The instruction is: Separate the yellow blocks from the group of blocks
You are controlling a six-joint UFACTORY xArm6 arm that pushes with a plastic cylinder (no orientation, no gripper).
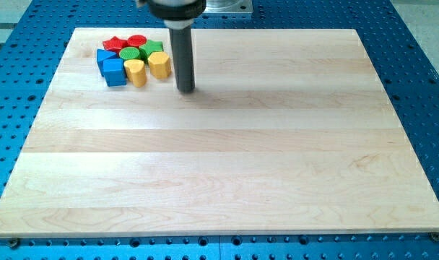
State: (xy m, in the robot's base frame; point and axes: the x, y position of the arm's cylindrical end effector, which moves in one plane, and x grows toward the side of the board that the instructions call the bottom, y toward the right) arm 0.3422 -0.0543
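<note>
No claw on my arm, so no open or closed state to give; only straight dark rod, my tip [186,89] resting on pale wooden worktop [219,166]. Tip sits just right of cluster at view's upper left, apart from it.

Nearest: yellow hexagonal block [159,65], then yellow heart-like block [136,72], both on cluster's lower right edge.

Packed behind: green star block [154,49], green round block [129,53], red round block [137,40], red star block [116,44], two blue blocks [112,67].

Risks:
- Push leftward from here likely drives yellows deeper into group.
- Wedging between tight neighbours may drag green or blue along.
- Glancing contact may spin yellow aside.
</note>
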